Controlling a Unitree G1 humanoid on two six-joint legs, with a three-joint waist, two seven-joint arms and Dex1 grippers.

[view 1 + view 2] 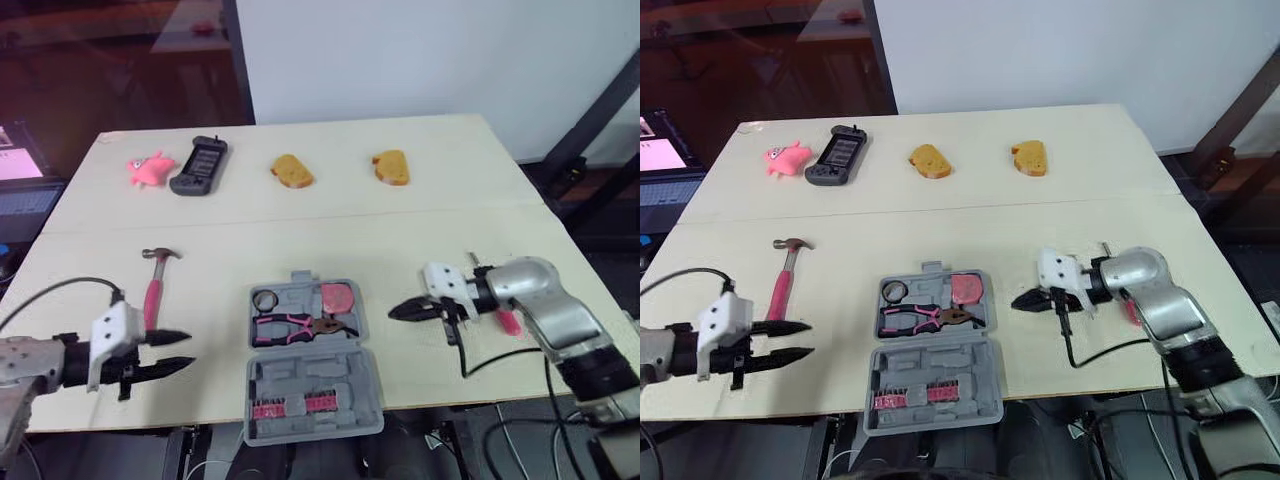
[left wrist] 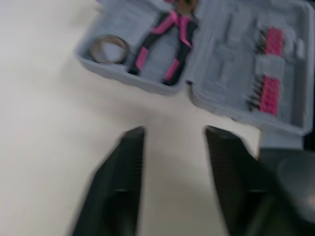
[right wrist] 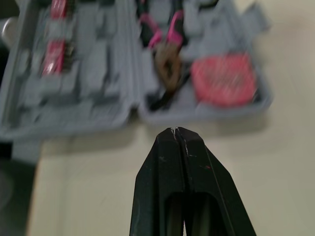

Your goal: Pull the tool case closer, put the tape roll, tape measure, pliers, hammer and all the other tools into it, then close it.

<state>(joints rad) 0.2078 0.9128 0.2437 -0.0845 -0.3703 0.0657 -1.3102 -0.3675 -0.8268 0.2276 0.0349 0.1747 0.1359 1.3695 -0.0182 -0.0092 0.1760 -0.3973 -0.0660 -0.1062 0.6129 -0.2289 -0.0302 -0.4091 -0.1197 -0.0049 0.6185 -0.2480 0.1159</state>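
The grey tool case (image 1: 300,375) lies open at the table's front middle. Its tray holds the tape roll (image 1: 266,299), a pink tape measure (image 1: 340,296) and pink-handled pliers (image 1: 295,327); the lid half carries pink bit racks (image 1: 300,404). A pink-handled hammer (image 1: 155,285) lies on the table left of the case. My left gripper (image 1: 185,351) is open and empty, just in front of the hammer, pointing at the case. My right gripper (image 1: 400,311) is shut on nothing, right of the case. Behind my right arm lies a pink-handled tool (image 1: 508,322), partly hidden.
Along the back of the table sit a pink toy (image 1: 150,168), a black handheld game controller (image 1: 198,165) and two bread pieces (image 1: 291,171) (image 1: 391,167). A laptop (image 1: 20,195) stands off the table's left edge. The case lid reaches the front edge.
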